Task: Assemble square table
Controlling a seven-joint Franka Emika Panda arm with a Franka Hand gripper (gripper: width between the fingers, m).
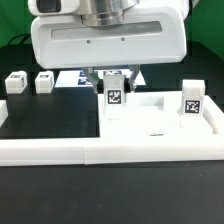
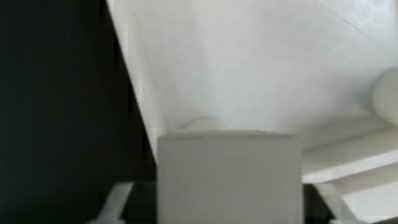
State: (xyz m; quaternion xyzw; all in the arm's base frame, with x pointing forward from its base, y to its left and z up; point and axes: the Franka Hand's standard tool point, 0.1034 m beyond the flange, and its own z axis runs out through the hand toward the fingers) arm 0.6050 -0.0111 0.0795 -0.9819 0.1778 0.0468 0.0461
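Gripper (image 1: pixel 114 86) clamped on leg (image 1: pixel 115 98) | leg at tabletop (image 1: pixel 150 119) edge | 2 loose legs (image 1: pixel 44 81) close together, exterior view's left

Under me lies the black table top (image 1: pixel 40 118), showing toward the exterior view's left and along the near edge; my wrist view catches it as a dark strip; a long low white border wall (image 1: pixel 45 150) rests on it across the front, with one seam; the marker board (image 1: pixel 72 80) lies flat behind, partly hidden.
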